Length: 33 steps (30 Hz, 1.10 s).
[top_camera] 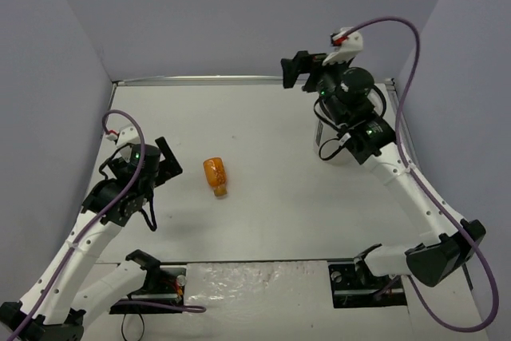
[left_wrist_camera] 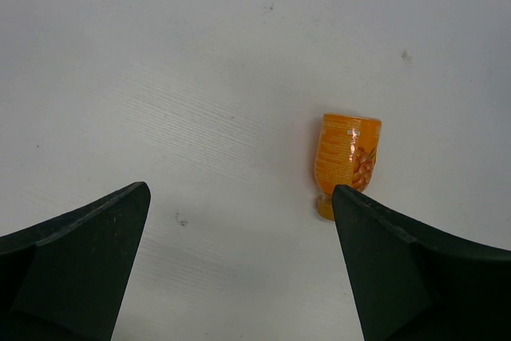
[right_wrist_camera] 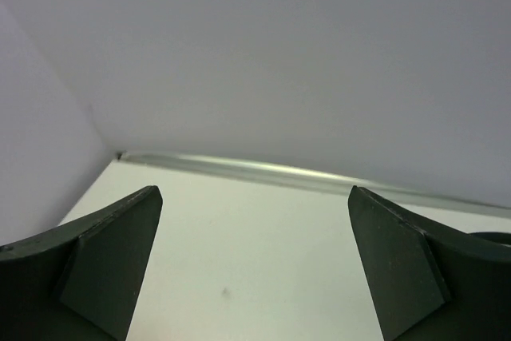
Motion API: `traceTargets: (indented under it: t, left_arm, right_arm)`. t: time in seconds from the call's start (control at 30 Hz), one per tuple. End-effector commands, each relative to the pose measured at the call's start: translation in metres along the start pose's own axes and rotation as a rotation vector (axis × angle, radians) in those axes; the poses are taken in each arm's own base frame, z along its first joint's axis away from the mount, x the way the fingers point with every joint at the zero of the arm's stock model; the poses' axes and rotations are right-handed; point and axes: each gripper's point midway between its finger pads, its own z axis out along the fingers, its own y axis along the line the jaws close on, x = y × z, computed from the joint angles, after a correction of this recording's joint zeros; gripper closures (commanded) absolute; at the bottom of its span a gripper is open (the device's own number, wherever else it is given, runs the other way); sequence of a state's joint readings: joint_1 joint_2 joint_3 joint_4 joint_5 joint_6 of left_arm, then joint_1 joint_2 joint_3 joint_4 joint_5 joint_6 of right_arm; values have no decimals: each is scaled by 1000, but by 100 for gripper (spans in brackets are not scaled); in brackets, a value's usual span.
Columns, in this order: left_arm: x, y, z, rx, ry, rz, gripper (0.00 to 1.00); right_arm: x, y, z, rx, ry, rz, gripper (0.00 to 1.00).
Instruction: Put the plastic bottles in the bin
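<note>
A short, ribbed orange plastic bottle (top_camera: 215, 176) lies on its side on the smooth white desk (top_camera: 279, 189), left of centre, cap toward the near edge. The left gripper (left_wrist_camera: 239, 197) hovers near it, its black wedge-shaped fingers spread wide and empty. The right gripper (right_wrist_camera: 255, 197), raised near the far right corner, is likewise splayed, holding nothing.

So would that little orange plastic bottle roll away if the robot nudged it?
Probably. The short orange plastic bottle lies on its side on the smooth white table, so a nudge would likely roll it. Its neck is narrower than its body, so it may curve rather than roll straight. It looks small, so probably light to lift.
</note>
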<state>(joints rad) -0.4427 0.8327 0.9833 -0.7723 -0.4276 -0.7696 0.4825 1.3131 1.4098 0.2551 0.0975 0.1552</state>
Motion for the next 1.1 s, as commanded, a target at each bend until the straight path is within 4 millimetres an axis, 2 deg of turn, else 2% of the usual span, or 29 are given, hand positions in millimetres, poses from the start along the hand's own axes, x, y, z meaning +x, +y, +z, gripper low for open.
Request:
traceTargets:
  t: [0.0, 0.03, 0.13, 0.2, 0.33, 0.47, 0.6, 0.67, 0.83, 0.97, 1.07]
  left_arm:
    - [-15, 3, -9, -10, -48, -52, 3]
    - [-15, 3, -9, -9, -48, -53, 3]
    - [-13, 1, -9, -1, -35, -52, 3]
    - [-13, -1, -8, 3, -31, -52, 3]
    - [-8, -6, -4, 18, -8, -51, 3]
    - [-5, -7, -3, 19, 11, -47, 3]
    - [-1, -8, -5, 29, 26, -45, 3]
    - [-1, -7, -5, 26, 27, -42, 3]
    - [-2, -6, -5, 21, 26, -34, 3]
    - [0, -5, -5, 22, 30, -33, 3]
    - [0, -3, -7, 22, 27, -34, 3]
  right_arm:
    - [117, 48, 7, -54, 316, -29, 0]
    - [139, 61, 7, -66, 358, -34, 0]
    - [189, 90, 7, -98, 444, -17, 0]
    - [233, 116, 5, -146, 519, -7, 0]
    - [304, 166, -7, -258, 645, -32, 0]
    - [340, 194, -9, -292, 687, -8, 0]
    - [380, 202, -10, -281, 727, 29, 0]
    - [396, 197, -9, -237, 737, 32, 0]
    - [407, 188, -11, -164, 716, -9, 6]
    - [385, 183, -8, -87, 635, -50, 59]
    - [333, 181, -1, -82, 547, -51, 63]
